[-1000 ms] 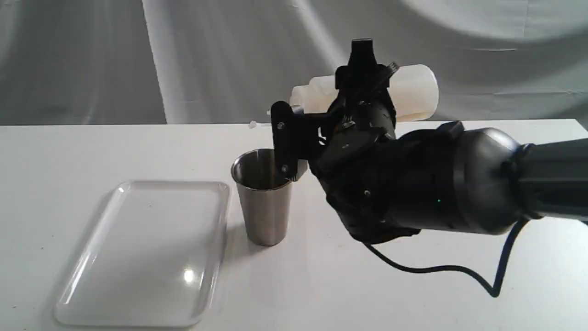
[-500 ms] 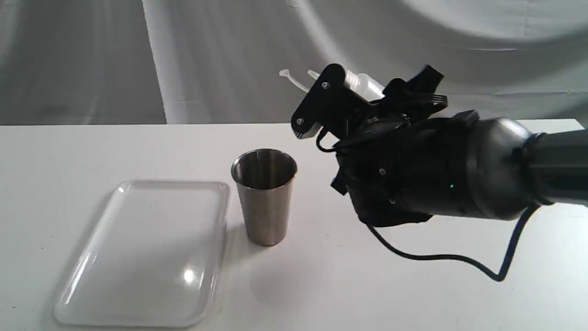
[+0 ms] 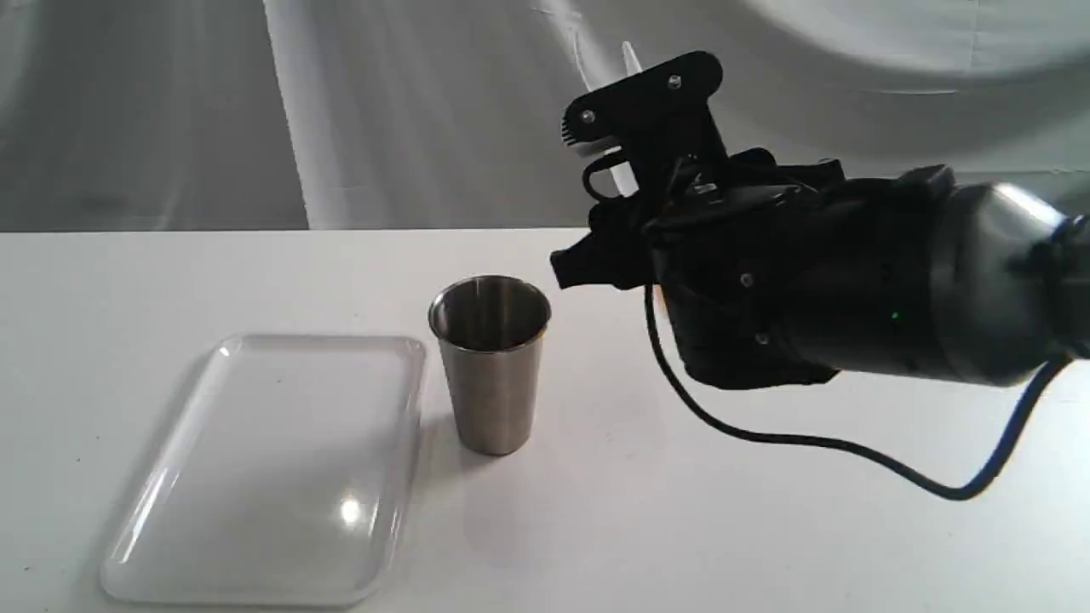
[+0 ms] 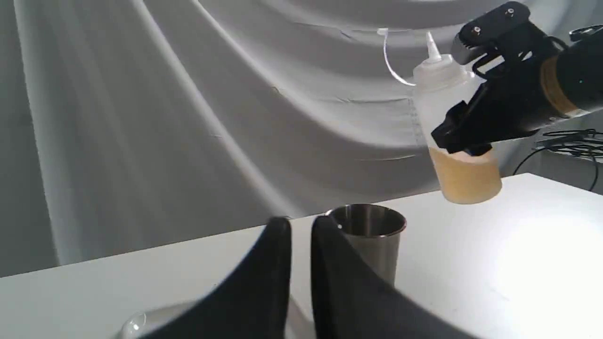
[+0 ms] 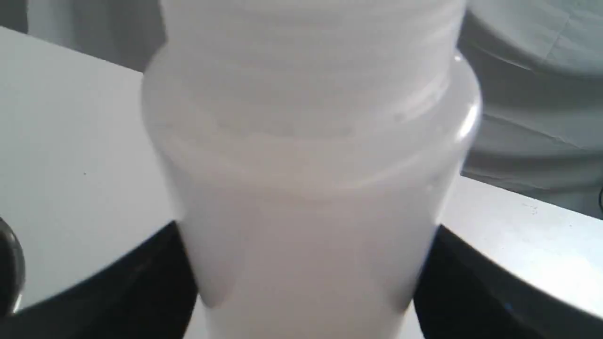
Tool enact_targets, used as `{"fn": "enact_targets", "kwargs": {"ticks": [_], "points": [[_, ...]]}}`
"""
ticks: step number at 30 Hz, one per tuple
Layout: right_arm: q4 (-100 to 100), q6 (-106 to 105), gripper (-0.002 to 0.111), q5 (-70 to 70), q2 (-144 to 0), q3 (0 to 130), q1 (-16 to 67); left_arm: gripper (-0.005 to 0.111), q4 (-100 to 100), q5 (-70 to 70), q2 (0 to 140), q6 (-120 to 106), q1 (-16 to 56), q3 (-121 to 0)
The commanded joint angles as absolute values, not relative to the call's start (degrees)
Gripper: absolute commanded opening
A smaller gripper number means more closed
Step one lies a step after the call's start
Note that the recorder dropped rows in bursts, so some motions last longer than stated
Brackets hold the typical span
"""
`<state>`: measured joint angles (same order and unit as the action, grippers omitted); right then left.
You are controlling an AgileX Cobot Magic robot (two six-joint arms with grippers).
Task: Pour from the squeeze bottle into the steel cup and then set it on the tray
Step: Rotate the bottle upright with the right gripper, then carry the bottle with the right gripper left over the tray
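Note:
The steel cup [image 3: 490, 366] stands upright on the white table, just right of the white tray [image 3: 264, 468], which holds nothing. My right gripper [image 3: 613, 183] is shut on the squeeze bottle [image 4: 452, 122], holding it upright in the air, above and to the right of the cup. The left wrist view shows amber liquid in its lower part and the cap strap hanging off the nozzle. From the exterior only the nozzle tip [image 3: 630, 61] shows above the black fingers. The bottle [image 5: 306, 188] fills the right wrist view. My left gripper [image 4: 301, 226] is up in the air, its fingers nearly touching and holding nothing.
A black cable [image 3: 809, 443] from the right arm loops down onto the table right of the cup. Grey cloth hangs behind the table. A corner of the tray [image 4: 141, 322] lies below the left gripper.
The bottle lay tipped with its nozzle over the cup a second ago. The right gripper has turned it upright. Cup and tray stayed put.

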<state>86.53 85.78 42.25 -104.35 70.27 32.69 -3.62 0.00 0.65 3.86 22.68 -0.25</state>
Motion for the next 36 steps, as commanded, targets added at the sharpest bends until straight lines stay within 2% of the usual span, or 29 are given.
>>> {"fn": "enact_targets", "kwargs": {"ticks": [1,16,25,36], "points": [[87.3,86.8,0.032,42.8,-101.1,70.5,32.5,0.008,-3.9,0.0,0.8,4.0,22.6,0.0],[88.4,86.9,0.032,42.2,-97.5,71.6,34.6,0.008,-3.9,0.0,0.8,4.0,22.6,0.0],[84.7,84.3,0.032,33.7,-99.3,82.9,37.4,0.008,-3.9,0.0,0.8,4.0,22.6,0.0],[66.2,60.0,0.032,25.5,-111.7,99.4,42.0,0.008,-3.9,0.0,0.8,4.0,22.6,0.0]]}}
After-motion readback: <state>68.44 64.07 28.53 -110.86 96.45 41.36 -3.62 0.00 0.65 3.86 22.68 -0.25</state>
